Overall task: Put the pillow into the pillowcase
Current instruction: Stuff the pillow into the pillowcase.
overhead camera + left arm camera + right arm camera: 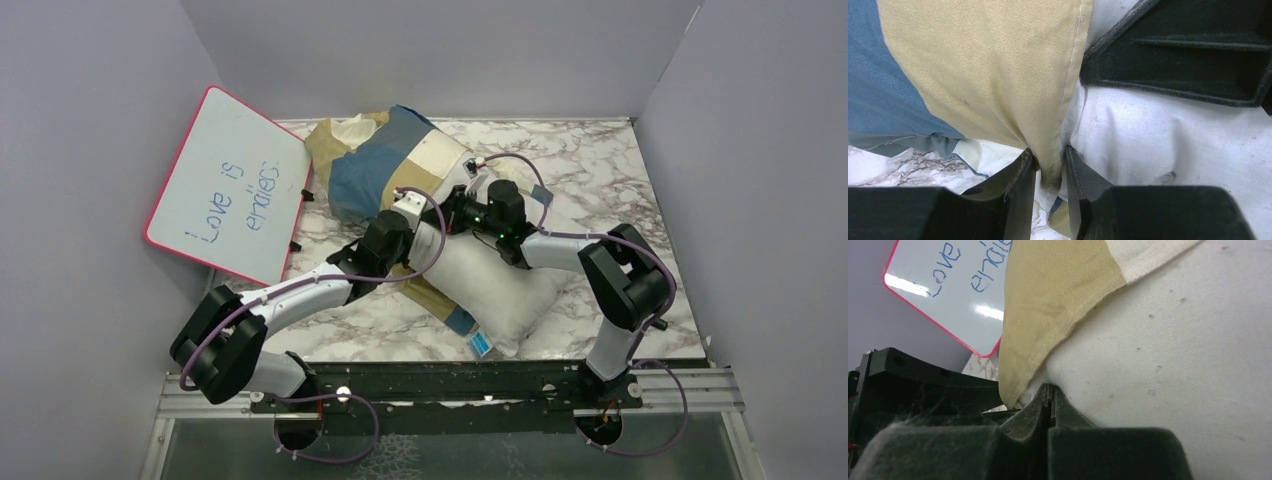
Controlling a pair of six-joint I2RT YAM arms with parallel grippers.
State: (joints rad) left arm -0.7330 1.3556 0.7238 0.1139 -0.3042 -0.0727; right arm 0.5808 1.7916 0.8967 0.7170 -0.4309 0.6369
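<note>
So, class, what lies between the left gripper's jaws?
A fold of the tan pillowcase, pinched in the left gripper. The white pillow lies just beside it. The left wrist view shows this.

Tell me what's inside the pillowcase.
The far end of the pillow is inside the pillowcase; the near end, with a blue tag, sticks out. How deep it reaches, the fabric hides.

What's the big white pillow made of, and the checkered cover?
The pillow looks like soft matte white woven cloth, plump, so probably stuffed. The pillowcase looks like thin matte woven fabric: it hangs limp, with stitched seams.
</note>
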